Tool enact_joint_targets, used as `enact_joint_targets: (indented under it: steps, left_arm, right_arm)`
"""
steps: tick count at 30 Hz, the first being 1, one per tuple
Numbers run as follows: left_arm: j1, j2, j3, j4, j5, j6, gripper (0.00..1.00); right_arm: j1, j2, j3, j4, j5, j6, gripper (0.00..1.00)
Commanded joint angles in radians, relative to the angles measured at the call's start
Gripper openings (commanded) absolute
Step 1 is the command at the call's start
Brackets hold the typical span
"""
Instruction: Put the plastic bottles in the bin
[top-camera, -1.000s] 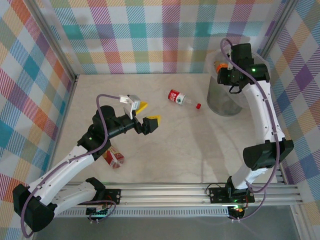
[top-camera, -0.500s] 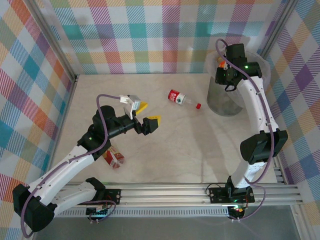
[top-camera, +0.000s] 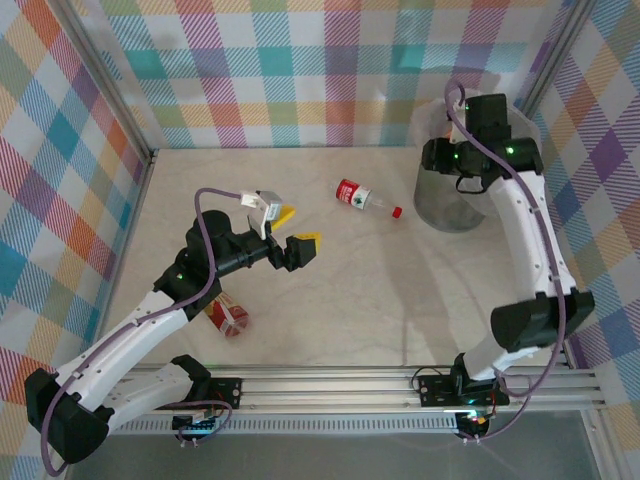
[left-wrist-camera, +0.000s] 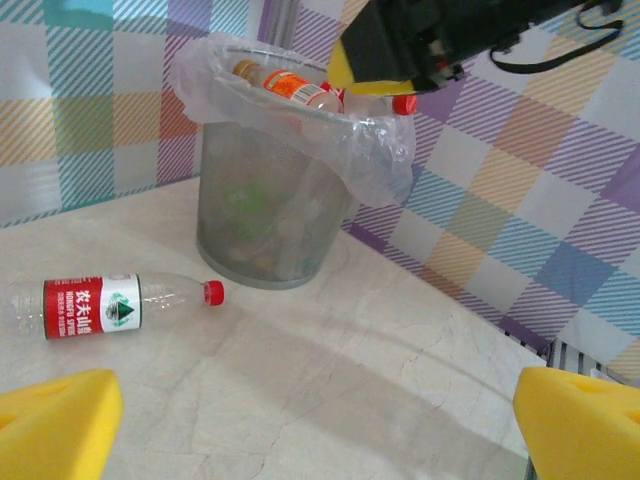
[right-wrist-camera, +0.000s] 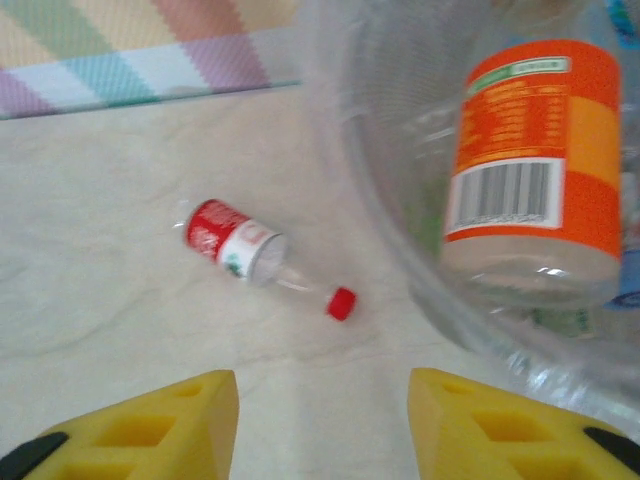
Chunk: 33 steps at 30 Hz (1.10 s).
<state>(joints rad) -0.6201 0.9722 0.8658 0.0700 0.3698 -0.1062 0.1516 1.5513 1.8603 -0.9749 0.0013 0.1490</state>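
- Table (top-camera: 380, 290): pale marbled top, carries the bin and two loose bottles.
- Bin (top-camera: 445, 212): stands upright at the far right corner, lined with a clear bag (left-wrist-camera: 375, 160), holds several bottles.
- Right gripper (right-wrist-camera: 320, 380): hangs over the bin's mouth, yellow fingers partly apart, grips nothing.
- Left gripper (top-camera: 296, 228): hovers left of mid-table, jaws spread wide, empty, faces the bin.
- Orange-labelled bottle (left-wrist-camera: 295, 88): lies atop the pile inside the bin, at rim height, just under the right gripper.
- Red-labelled bottle (top-camera: 358, 196): lies on its side on the table between left gripper and bin, touching neither, red cap toward the bin.
- Third bottle (top-camera: 228, 315): lies at front left, partly hidden beneath the left arm (top-camera: 150, 320); reddish label.
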Motion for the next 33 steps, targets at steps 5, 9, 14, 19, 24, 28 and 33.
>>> enact_joint_targets:
  steps: [5,9,14,19,24,28,33]
  left_arm:
    - [-0.01,-0.008,0.109,-0.163,0.056,0.11,1.0]
    - [-0.01,-0.004,0.13,-0.234,0.134,0.199,1.0]
    - [-0.01,-0.002,0.137,-0.26,0.128,0.22,1.0]
    - [-0.01,0.008,0.137,-0.262,0.13,0.223,1.0]
    - [-0.01,0.021,0.137,-0.26,0.124,0.22,1.0]
    - [-0.011,0.028,0.136,-0.26,0.12,0.216,1.0]
    - [-0.013,0.035,0.137,-0.26,0.118,0.215,1.0]
  right_arm:
    - [0.069,-0.124,-0.157,0.07,-0.271,-0.062,0.6]
    - [0.153,-0.128,-0.228,0.095,-0.22,-0.079,0.62]
    - [0.231,-0.077,-0.298,0.159,-0.178,-0.107,0.67]
    - [0.298,0.033,-0.301,0.192,-0.097,-0.15,0.71]
    - [0.316,0.153,-0.294,0.286,0.017,-0.166,0.88]
    - [0.316,0.255,-0.252,0.326,0.083,-0.182,0.95]
    - [0.304,0.397,-0.147,0.322,0.144,-0.207,1.0]
